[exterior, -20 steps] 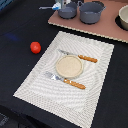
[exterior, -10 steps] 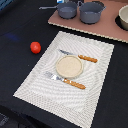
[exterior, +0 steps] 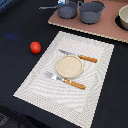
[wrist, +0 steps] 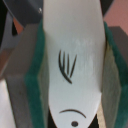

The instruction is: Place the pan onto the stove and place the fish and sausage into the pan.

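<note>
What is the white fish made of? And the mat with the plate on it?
The fish looks like smooth hard plastic, probably: its white skin is even and a bit shiny, with painted dark lines. The gripper's green pads squeezing it look spongy, like foam or rubber. The mat seems woven, from cloth or straw-like fibre, since fine ribs run across it. The plate looks matte tan, maybe wood or plastic.

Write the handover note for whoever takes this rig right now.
Pincer: shut on the fish, held between its green pads; not seen in the exterior view.
Pan: already on the stove, beside the grey pot.
Tomato: on the black table, just off the placemat, untouched.
Done: pan placed, fish picked.
Left: put fish in pan, then fetch and add sausage.
</note>
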